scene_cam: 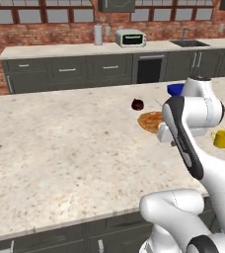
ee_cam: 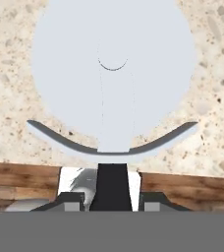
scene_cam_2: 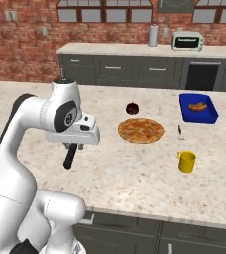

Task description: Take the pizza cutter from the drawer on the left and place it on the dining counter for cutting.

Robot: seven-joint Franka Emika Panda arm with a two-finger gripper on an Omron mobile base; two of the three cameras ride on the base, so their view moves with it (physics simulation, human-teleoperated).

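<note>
While the arm hangs over the dining bench (scene_cam: pixel 60 148) in the left base view, the pizza (scene_cam: pixel 151 121) lies just beyond its hand. In the right base view the pincer (scene_cam_2: pixel 70 159) is pinching the pizza cutter (scene_cam_2: pixel 70 156) above bare stone, well clear of the pizza and yellow mug (scene_cam_2: pixel 186 161); lowering straight down there should suit. In the hand view the cutter's pale wheel faces the bench, near its front edge.
</note>
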